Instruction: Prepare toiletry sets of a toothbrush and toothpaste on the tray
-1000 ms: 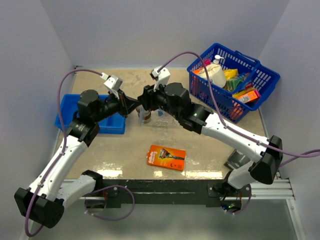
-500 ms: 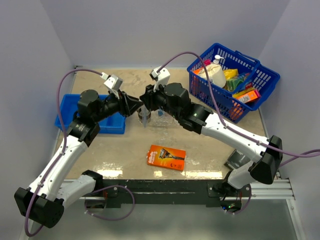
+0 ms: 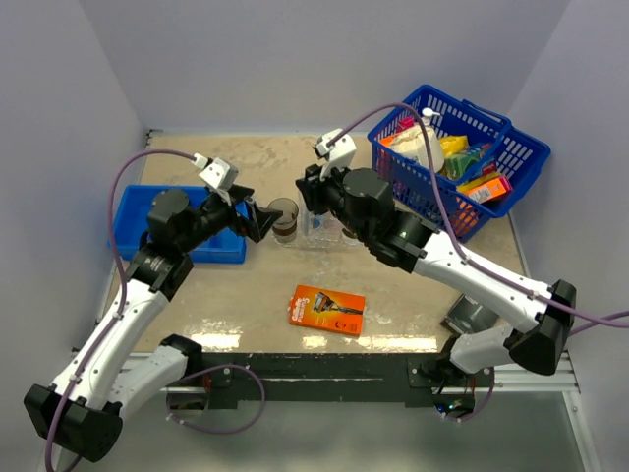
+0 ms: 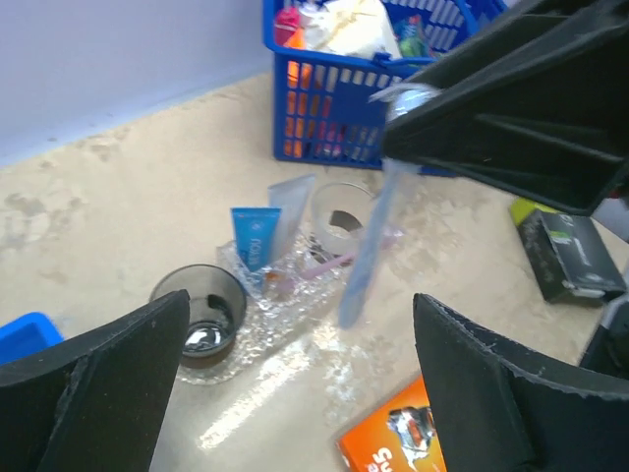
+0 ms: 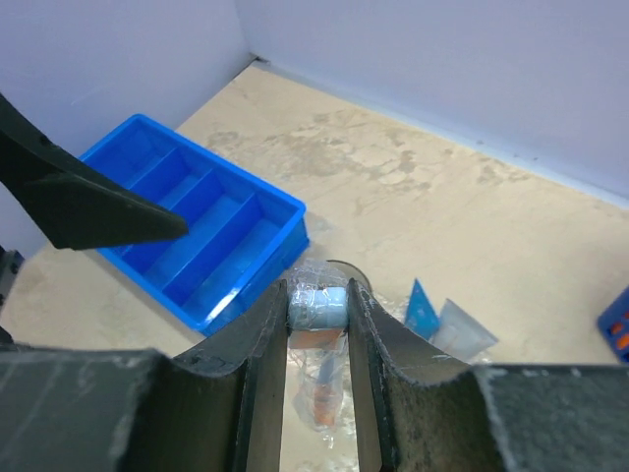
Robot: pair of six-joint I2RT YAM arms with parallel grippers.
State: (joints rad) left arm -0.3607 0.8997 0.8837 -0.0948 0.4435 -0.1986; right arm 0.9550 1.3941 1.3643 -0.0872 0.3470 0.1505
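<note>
Left wrist view shows the left gripper (image 3: 257, 218) with its two fingers spread wide and nothing between them. It stands just beside the dark cup (image 4: 200, 317). The tray (image 4: 295, 313) lies on the table (image 3: 246, 295), between the blue bin (image 3: 187, 236) and the blue basket (image 3: 462, 162). The dark cup stands at one end of the tray and a clear cup (image 4: 339, 211) at the other. Between them a blue toothpaste (image 4: 254, 239) tube stands upright next to a paler tube (image 4: 292, 202). The right gripper (image 5: 316, 300) pinches the top end of a wrapped toothbrush (image 4: 362, 251), which hangs tilted above the tray, nearer the dark cup. I cannot tell if its lower end touches the tray. An orange razor pack (image 3: 327, 308) lies nearer the arm bases, apart from the tray.
</note>
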